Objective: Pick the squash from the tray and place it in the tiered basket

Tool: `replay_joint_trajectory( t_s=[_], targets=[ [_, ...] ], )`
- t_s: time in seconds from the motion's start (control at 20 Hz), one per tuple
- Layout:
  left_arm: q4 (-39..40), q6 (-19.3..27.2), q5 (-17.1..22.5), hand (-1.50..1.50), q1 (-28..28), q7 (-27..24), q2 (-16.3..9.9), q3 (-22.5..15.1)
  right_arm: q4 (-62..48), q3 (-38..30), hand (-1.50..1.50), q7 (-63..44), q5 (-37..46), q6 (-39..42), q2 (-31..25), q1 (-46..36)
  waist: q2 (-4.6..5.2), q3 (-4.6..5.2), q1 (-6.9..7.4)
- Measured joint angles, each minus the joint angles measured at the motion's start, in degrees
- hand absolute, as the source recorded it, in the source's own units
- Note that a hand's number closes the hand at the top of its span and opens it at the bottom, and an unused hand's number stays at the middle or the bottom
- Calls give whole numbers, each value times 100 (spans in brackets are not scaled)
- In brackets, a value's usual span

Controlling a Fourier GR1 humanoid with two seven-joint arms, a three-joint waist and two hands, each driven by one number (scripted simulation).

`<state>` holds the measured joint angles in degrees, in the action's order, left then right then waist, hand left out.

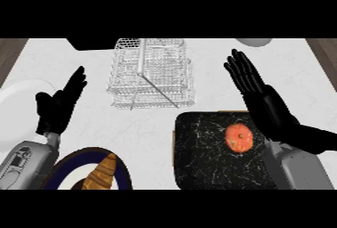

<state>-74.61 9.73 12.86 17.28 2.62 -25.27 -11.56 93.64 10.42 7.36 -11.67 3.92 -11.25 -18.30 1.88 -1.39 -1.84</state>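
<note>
The squash lies on the tray; the right hand, fingers spread, hovers just beside it, the basket beyond.

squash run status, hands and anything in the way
Both hands open, left, right above tray. Round orange squash untouched on black marbled tray. White wire tiered basket beyond, path unobstructed.

A pale marbled counter with, seemingly, brown wood flooring beyond.
</note>
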Motion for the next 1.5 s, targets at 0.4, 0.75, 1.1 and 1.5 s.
replay_joint_trajectory(
  t_s=[0.4,0.75,1.1,1.5],
  targets=[
    [-188,-173,125,0,-252,-298,368,-199,-1118,-1317,-150,-657,869,-2694,343,482,-71,162,36],
    [-169,-428,195,0,-495,-677,740,-446,-1879,-1254,-150,-598,1859,-5576,976,135,-138,152,253],
    [-240,-419,113,0,-759,-804,782,-514,-2688,-702,-150,-2411,3683,-5903,641,-48,-225,200,190],
    [-231,-462,100,0,-819,-869,773,-523,-3585,-137,-150,-4531,4607,-4256,128,-24,-265,280,211]
  ],
)
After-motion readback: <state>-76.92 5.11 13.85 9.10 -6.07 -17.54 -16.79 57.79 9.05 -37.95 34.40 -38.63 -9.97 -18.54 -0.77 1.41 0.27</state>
